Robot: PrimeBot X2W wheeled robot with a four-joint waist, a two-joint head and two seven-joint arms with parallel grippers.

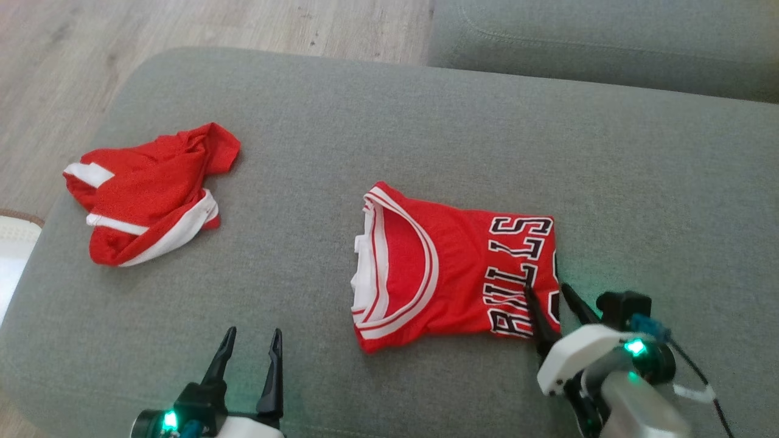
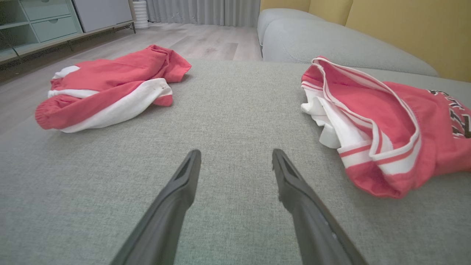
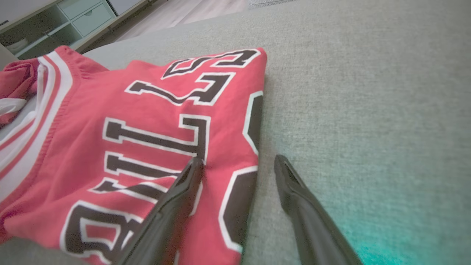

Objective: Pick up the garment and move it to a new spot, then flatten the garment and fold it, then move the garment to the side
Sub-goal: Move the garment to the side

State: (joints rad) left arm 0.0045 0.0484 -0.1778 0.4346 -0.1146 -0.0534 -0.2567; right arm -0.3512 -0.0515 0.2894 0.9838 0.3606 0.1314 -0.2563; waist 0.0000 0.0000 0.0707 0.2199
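Head view: folded jersey (image 1: 453, 267) lies mid-cushion (image 1: 639, 182). Both claws wide open, empty; right gripper (image 1: 551, 296) straddles its near edge. Risk: pinching only the top layer, undoing the fold.

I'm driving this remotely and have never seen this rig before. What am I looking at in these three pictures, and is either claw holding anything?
You are looking through three cameras on a two-armed robot. The head view looks down at a grey sofa cushion. Each wrist view looks along one gripper's two dark fingers.

On the cushion lie two red garments. The folded jersey, with black lettering, is in the middle. A crumpled red and white garment lies apart from it, to the robot's left.

The left gripper is open over bare cushion, near neither garment. The right gripper is also open, straddling the jersey's lettered edge: in the right wrist view one finger lies over the fabric, the other over the cushion beside it. Nothing is held by either gripper.
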